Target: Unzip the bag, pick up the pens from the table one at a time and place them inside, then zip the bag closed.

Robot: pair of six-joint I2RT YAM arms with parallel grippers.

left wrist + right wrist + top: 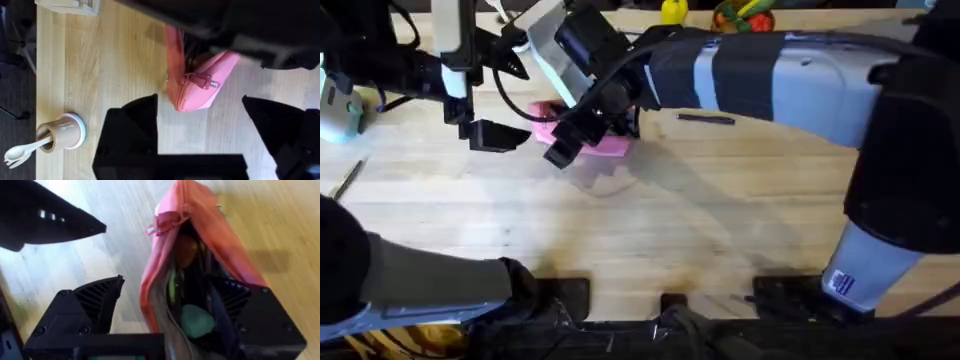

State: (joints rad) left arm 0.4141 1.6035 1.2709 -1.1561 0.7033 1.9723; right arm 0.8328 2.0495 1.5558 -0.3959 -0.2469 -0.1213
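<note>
From above, the pink bag [608,146] lay on the table [650,230] under the right gripper [582,135]. One pen [706,118] lay nearby.

The left gripper [200,125] was wide, empty.

The right gripper's fingers [95,305] straddled one side of the unzipped bag [200,225].

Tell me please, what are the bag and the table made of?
The bag looks like soft pink fabric: it folds and sags, with a matte surface. The table looks like pale wood, joined planks with visible grain and a smooth finish.
</note>
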